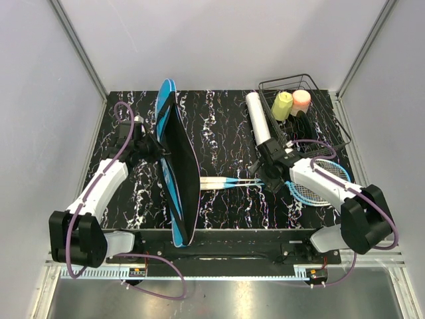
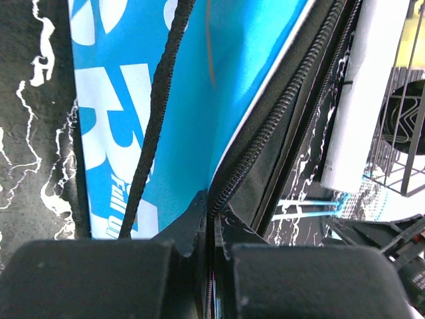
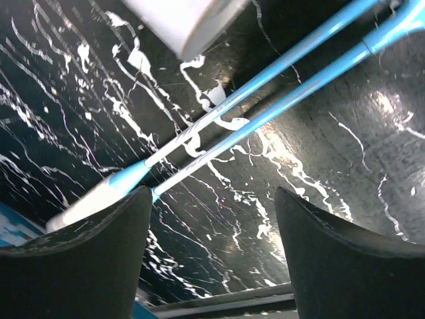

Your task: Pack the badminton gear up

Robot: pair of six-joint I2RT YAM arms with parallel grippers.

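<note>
The left pincer (image 2: 211, 249) was clamped on the zippered edge of the blue racket-shaped fabric cover (image 2: 259, 73), which was stood on edge. The right pincer (image 3: 212, 206) was held apart, empty. The two blue-framed rackets (image 3: 265, 116) were laid on the black marbled surface (image 3: 345, 173) just beyond its fingers.

Left gripper (image 2: 209, 229) jaws pinched on zipper edge of blue cover (image 2: 259, 66); white tube (image 2: 368, 93) beyond, beside wire basket (image 2: 405, 156).

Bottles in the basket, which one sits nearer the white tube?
The yellow bottle; the pink bottle stands on its other side, farther from the white tube.
</note>
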